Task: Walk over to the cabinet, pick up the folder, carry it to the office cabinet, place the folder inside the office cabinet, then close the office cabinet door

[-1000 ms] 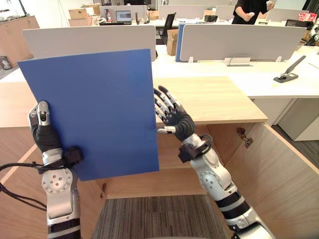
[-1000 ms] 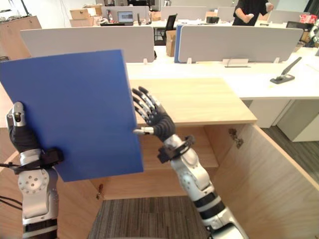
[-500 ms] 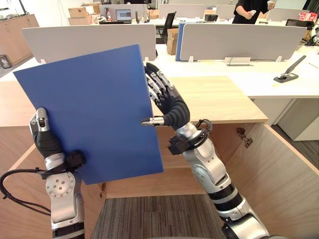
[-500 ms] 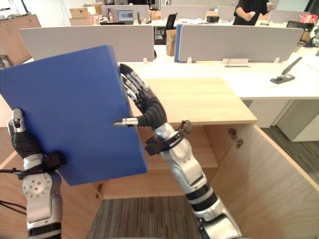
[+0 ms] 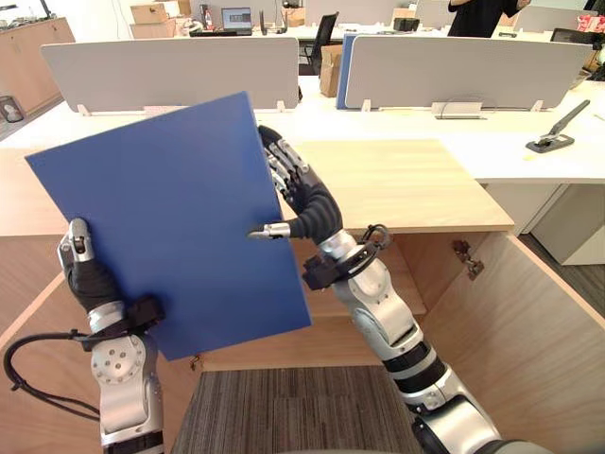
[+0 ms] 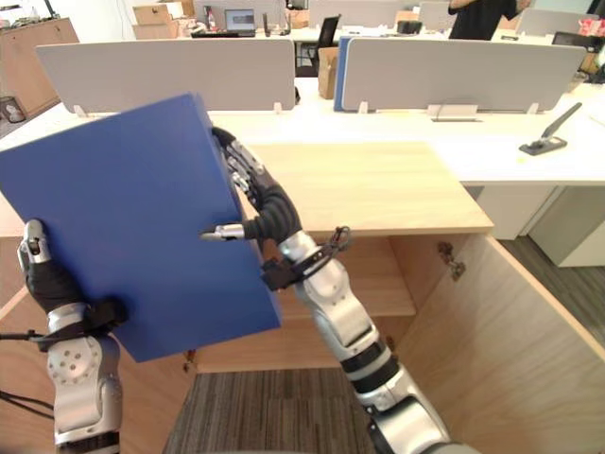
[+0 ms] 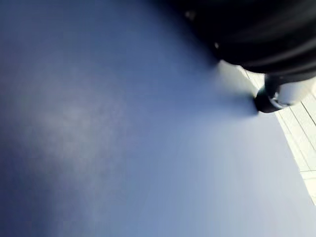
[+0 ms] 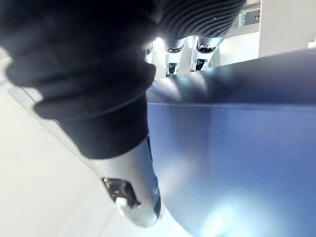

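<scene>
A large blue folder (image 5: 170, 227) stands upright and slightly tilted in front of me, above the open wooden office cabinet (image 5: 406, 184). My left hand (image 5: 85, 274) grips its left edge, thumb on the front face and fingers hidden behind. My right hand (image 5: 307, 203) is open around the folder's right edge, with the thumb (image 8: 131, 192) over the front face and the fingers reaching behind. The folder's blue face (image 7: 123, 138) also shows close up in the left wrist view. The cabinet's inside shelf (image 5: 402, 284) shows below the top, to the right of my right arm.
The cabinet's right door (image 5: 539, 331) hangs open toward me, hinge (image 5: 463, 253) showing. A wooden panel (image 5: 28, 378) stands at lower left. White desks with grey screens (image 5: 463, 71) lie behind, one bearing a stapler (image 5: 553, 132). A person (image 5: 482, 14) stands far back. Grey carpet (image 5: 284, 411) lies below.
My right hand moved from beside the folder's right edge onto it, thumb now across the front face. The folder leaned slightly left and the view shifted a little.
</scene>
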### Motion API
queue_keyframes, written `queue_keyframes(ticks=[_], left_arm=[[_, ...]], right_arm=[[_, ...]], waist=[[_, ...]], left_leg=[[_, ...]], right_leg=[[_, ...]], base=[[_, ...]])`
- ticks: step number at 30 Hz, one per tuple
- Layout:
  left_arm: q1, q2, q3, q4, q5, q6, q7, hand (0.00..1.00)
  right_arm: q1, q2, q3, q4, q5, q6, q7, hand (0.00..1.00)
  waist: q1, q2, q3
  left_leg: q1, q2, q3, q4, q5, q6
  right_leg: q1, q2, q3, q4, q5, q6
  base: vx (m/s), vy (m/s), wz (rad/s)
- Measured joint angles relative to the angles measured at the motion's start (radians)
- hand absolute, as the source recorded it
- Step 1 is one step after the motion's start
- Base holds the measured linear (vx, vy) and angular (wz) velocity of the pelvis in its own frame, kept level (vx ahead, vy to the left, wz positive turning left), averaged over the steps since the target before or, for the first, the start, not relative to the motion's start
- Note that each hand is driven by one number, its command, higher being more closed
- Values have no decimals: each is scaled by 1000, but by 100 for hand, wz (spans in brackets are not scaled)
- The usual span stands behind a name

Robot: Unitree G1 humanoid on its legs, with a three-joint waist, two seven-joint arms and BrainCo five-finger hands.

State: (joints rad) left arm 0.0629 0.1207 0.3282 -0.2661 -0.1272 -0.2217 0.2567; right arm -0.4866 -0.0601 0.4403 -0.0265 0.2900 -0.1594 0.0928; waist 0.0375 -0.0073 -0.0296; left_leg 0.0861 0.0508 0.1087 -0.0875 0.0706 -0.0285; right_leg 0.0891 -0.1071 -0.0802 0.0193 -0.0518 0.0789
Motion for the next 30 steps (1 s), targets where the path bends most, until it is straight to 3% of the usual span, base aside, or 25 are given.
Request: queue_keyframes(ticks=[7,14,18,28,29,30], left_arm=[[45,1,-3,-30,-50,10,-4,100],[79,0,-22,-169,-211,-3,-42,100],[84,10,-24,-228,-217,-15,-68,100],[91,0,-37,-276,-219,-15,-48,100],[91,0,-38,-276,-219,-15,-47,100],[91,0,-38,-276,-219,-15,-45,100]], right_arm=[[3,3,15,80,2,0,-10,0],[66,7,46,154,-38,13,-17,0],[117,25,61,180,-44,30,-30,0],[141,75,53,219,-159,44,-131,0],[141,76,53,219,-160,45,-133,100],[142,76,53,219,-164,44,-134,100]], waist=[[-2,0,3],[-2,-2,4],[-4,-2,4],[-12,-8,7],[-13,-9,8],[-13,-12,9]], left_leg=[[-1,0,-3,0,0,0],[-2,0,-11,0,3,-2],[-8,-1,-22,0,8,-3],[-13,-1,-34,0,16,-2],[-13,-1,-35,0,17,-2],[-13,-1,-35,0,17,-2]], right_leg=[[1,0,-2,-1,0,0],[4,0,-11,-1,-1,-1],[3,-1,-23,-1,-1,-1],[3,-1,-32,3,0,-1],[2,-1,-33,3,0,-1],[3,-1,-33,3,0,-1]], base=[[0,0,0],[0,0,2],[-10,-1,8],[-14,0,3],[0,0,0],[0,0,0]])
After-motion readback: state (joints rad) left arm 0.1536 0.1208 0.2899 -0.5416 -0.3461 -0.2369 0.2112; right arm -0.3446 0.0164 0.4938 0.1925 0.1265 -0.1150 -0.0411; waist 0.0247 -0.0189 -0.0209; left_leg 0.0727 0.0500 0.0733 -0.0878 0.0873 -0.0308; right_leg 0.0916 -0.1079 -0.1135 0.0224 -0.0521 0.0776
